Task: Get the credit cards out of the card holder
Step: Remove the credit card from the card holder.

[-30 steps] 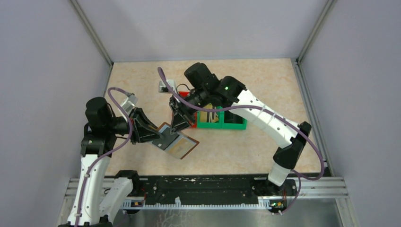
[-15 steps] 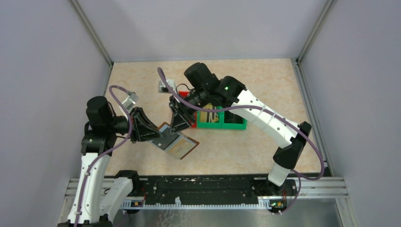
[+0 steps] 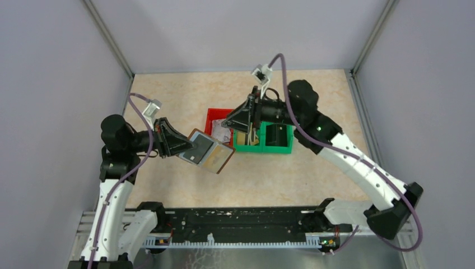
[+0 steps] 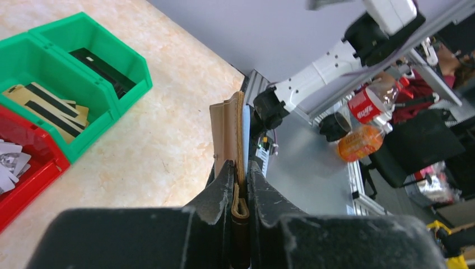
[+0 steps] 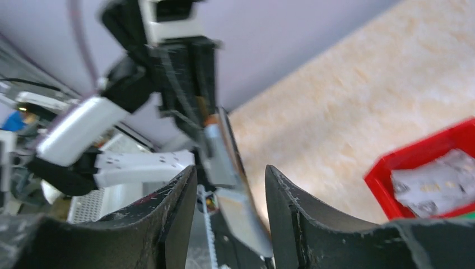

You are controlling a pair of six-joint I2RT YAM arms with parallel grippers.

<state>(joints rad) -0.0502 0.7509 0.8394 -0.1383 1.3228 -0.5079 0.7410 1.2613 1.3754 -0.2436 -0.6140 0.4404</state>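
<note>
Status: grips holder [image 4: 227, 129] by one edge in left gripper [image 4: 240, 179], lifted, long axis running rightward toward right gripper [image 5: 229, 171]. Shows right jaws parted, empty, over green bin [image 4: 126, 95] with cards [image 4: 50, 106]; approach holder from right, nearer side

The left gripper [image 4: 240, 175] has its jaws pinched on the card holder [image 4: 227, 131], which stands edge-on (brown outside, pale blue lining). On the tabletop [image 4: 168, 84], a green bin [image 4: 112, 112] holds tan, dark-striped credit cards [image 4: 47, 106], touching a red bin [image 4: 33, 185] of paper scraps [image 4: 11, 165].
</note>
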